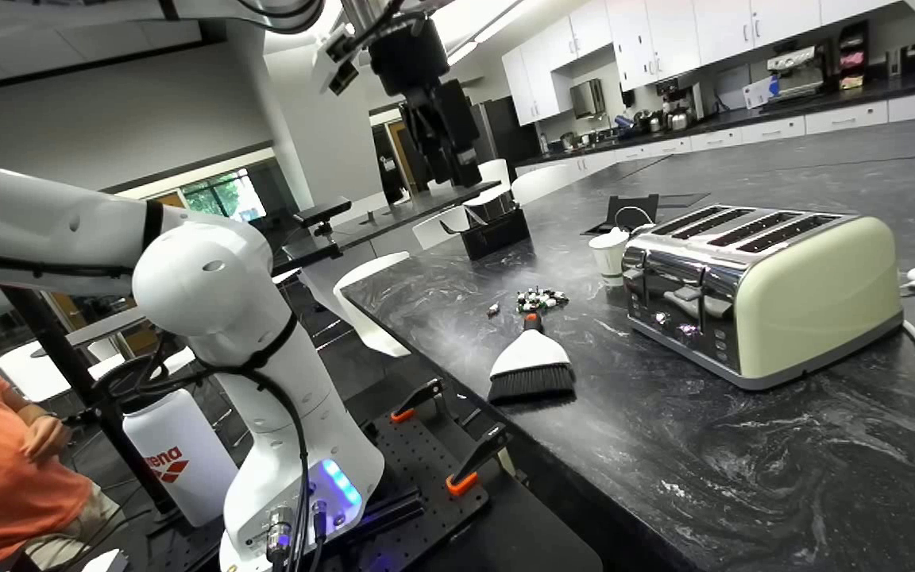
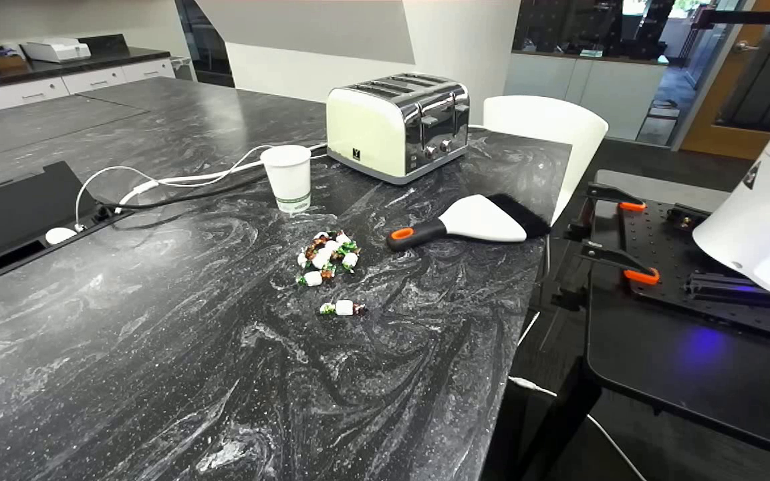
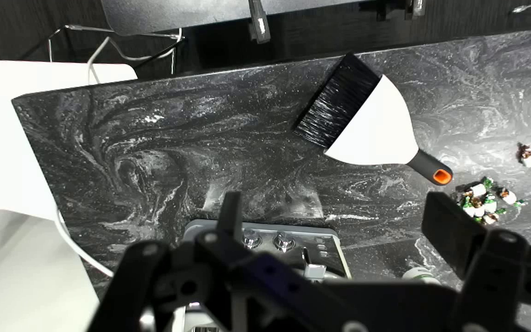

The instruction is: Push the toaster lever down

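Observed a chrome-topped, pale cream-green toaster (image 1: 763, 298) with both levers (image 1: 688, 293) raised — upright on the desk (image 1: 743, 477). Found the end effector (image 3: 333, 207) well above, pointing down — spread wide.

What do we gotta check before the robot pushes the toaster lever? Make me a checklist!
1. Toaster standing flat on the counter: ok.
2. Levers up, ready to push: ok, both look raised.
3. Gripper at a lever: not ok, it hangs in the air, not touching the toaster.
4. Gripper shut for pushing: not ok, its jaws are wide apart; closing them would probably help.
5. Brush away from the toaster: ok, there is a gap between them.
6. Bread inside the slots: cannot tell, too dark down there.
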Controlling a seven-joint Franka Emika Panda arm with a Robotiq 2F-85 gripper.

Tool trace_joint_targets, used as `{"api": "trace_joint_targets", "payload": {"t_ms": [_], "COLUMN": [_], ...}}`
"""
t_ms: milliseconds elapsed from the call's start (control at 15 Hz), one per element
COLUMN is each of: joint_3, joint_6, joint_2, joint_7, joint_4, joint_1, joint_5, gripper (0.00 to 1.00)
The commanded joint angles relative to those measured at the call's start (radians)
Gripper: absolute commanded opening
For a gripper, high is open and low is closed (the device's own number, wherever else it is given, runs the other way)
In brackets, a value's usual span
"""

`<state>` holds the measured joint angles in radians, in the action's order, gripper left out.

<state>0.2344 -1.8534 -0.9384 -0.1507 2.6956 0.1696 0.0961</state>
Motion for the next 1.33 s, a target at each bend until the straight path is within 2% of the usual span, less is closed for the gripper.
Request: {"api": "trace_joint_targets", "payload": {"t_ms": [0, 133, 333, 733, 1067, 1133, 1200, 1267], "joint_3": [-0.003, -0.003, 0.003, -0.015, -0.027, -0.026, -0.028, -0.030], "joint_6": [0.002, 0.002, -0.080, -0.361, -0.620, -0.662, -0.702, -0.735], "joint_2": [0.001, 0.001, 0.036, 0.196, 0.431, 0.477, 0.522, 0.560], "joint_7": [-0.002, -0.002, -0.001, 0.030, 0.073, 0.080, 0.087, 0.100], "joint_4": [-0.002, -0.002, 0.001, 0.021, -0.002, -0.009, -0.016, -0.023], "joint_1": [0.003, 0.003, -0.003, 0.010, 0.032, 0.035, 0.043, 0.051], "joint_5": [-0.003, -0.003, -0.002, 0.013, 0.020, 0.014, 0.014, 0.014], "gripper": [1.00, 1.00, 1.00, 1.00, 1.00, 0.94, 0.74, 0.70]}}
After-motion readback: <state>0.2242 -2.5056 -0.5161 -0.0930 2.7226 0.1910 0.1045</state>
